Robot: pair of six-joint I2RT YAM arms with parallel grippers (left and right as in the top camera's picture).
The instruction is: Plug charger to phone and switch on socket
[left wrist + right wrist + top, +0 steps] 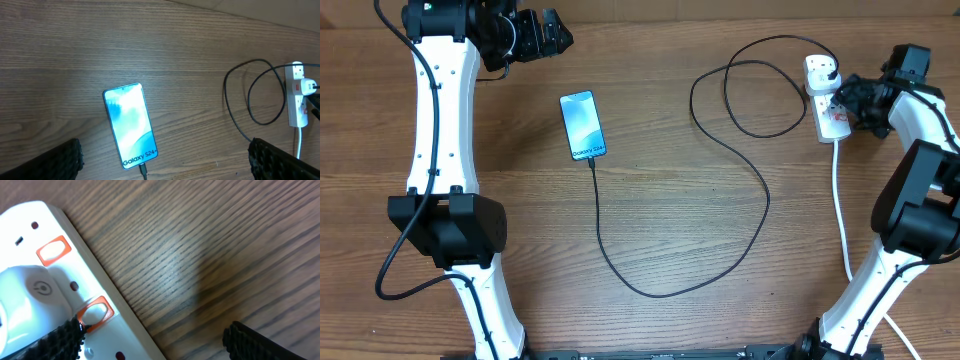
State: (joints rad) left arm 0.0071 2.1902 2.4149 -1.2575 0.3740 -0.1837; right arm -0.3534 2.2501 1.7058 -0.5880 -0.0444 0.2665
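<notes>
The phone lies screen up on the wooden table, its "Galaxy S24+" screen lit. The charger, a thin black cable, has its connector tip in the phone's bottom edge. The cable loops across the table to the white socket at the far right. My left gripper hovers open above and behind the phone, holding nothing. My right gripper is open over the socket. One of its fingertips touches an orange-framed switch; the other hangs over bare wood.
A white plug body with a power symbol sits in the strip beside a second orange-framed switch. The socket's thick white cord runs toward the front edge near the right arm's base.
</notes>
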